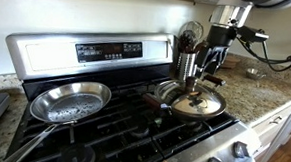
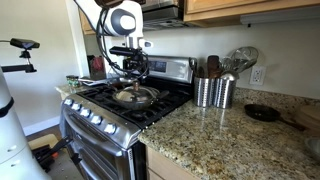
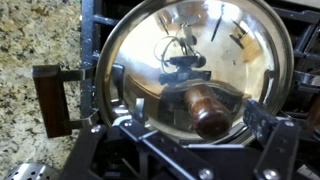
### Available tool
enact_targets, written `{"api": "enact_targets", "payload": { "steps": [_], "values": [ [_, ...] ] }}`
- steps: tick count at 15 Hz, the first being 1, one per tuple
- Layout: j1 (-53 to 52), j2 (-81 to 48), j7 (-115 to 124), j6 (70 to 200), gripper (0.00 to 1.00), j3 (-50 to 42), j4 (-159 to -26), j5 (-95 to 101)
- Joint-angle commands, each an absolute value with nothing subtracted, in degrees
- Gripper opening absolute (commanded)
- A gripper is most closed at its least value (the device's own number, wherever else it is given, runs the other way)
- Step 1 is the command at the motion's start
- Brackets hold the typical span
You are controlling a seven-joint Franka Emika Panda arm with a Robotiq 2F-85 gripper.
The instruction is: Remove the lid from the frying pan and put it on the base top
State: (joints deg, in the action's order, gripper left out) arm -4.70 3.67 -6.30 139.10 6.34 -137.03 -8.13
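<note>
Lid (image 1: pixel 197 102) is sitting on the frying pan (image 2: pixel 136 104), covering it, on a burner of the black stove grates (image 1: pixel 113 134). We are seeing the gripper (image 3: pixel 197 128) hanging just above the lid in both exterior views, pointing down over its centre. In the wrist view the jaws are standing apart, one on each side of the knob (image 3: pixel 205 110), and we are not seeing them touch it. The pan's dark handle (image 3: pixel 55 100) is sticking out toward the speckled base top (image 2: pixel 220 135). A shiny silver pan (image 1: pixel 69 102) is resting on the neighbouring burner, well apart from the lid. Two metal canisters (image 2: pixel 214 92) are standing on the worktop beside the stove.
</note>
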Motion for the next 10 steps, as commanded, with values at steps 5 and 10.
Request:
{"api": "enact_targets", "payload": {
  "steps": [5, 10],
  "values": [
    [-5.74, -5.24, -10.22, 139.09, 1.00, 6.99, -130.14, -9.92],
    [-6.23, -8.97, -8.80, 138.27, 0.75, 8.58, -127.02, -8.14]
  ]
}}
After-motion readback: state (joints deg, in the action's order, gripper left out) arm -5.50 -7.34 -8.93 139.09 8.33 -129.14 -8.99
